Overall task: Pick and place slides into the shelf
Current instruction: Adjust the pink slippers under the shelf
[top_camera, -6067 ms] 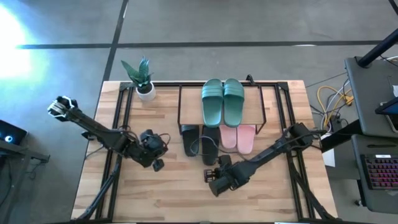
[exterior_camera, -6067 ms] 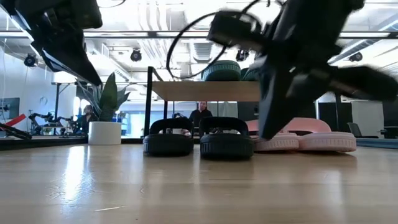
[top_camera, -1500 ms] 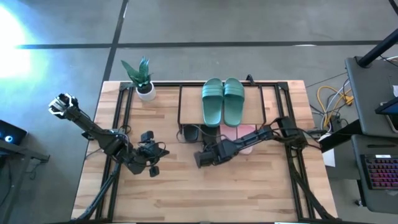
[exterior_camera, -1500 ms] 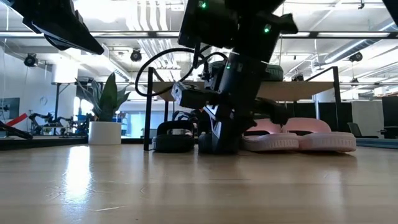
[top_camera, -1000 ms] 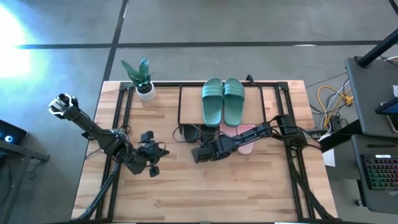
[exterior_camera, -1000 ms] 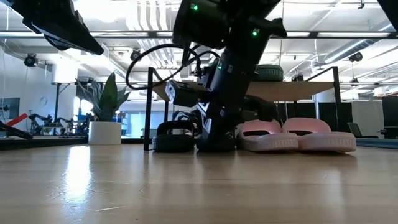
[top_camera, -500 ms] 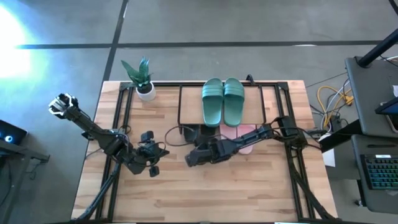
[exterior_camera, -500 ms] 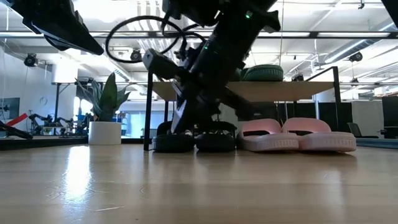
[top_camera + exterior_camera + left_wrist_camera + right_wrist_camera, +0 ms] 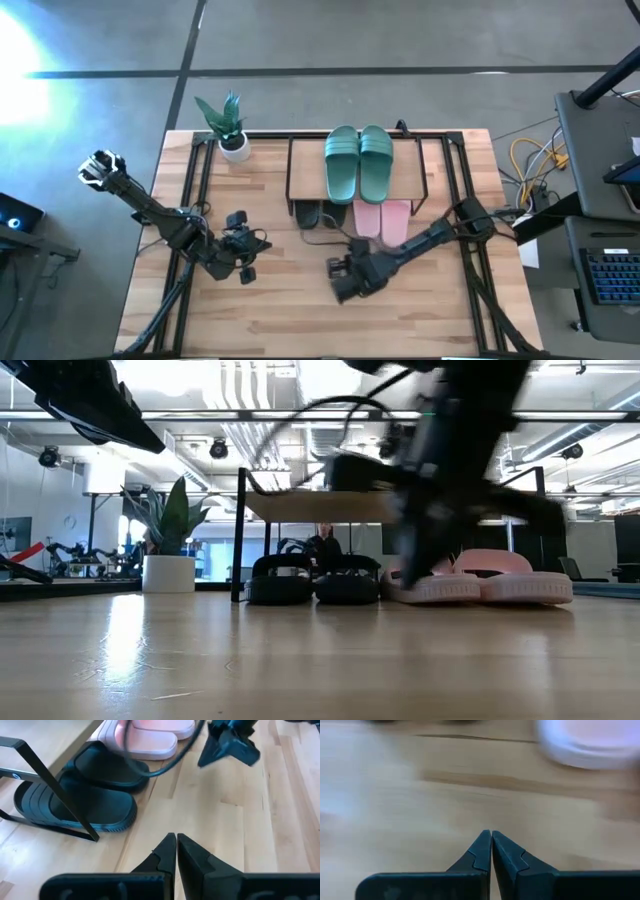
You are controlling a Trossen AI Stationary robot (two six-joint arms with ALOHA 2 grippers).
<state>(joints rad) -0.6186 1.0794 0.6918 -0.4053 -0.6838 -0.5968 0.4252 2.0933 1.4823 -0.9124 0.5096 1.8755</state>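
The shelf (image 9: 305, 160) stands at the table's far middle, with the dark green pair (image 9: 358, 165) on its top board. The black pair (image 9: 320, 214) and the pale pink pair (image 9: 382, 221) lie on the table, soles down, with their far ends under the shelf. They also show in the low view, the black pair (image 9: 312, 582) left of the pink pair (image 9: 480, 580). My right gripper (image 9: 338, 290) is shut and empty over bare table, nearer than the slides. My left gripper (image 9: 246, 270) is shut and empty, left of the black pair (image 9: 80, 805).
A potted plant (image 9: 228, 128) stands at the far left, beside the shelf. The shelf's thin black frame (image 9: 50, 785) runs in front of the black slides. Cables trail from both arms. Bare wood lies along the near half of the table (image 9: 300, 320).
My right gripper has drawn back from the black pair under the shelf toward the table's near edge and somewhat to the right, moving fast. The black slides stay side by side but are now farther back under the shelf.
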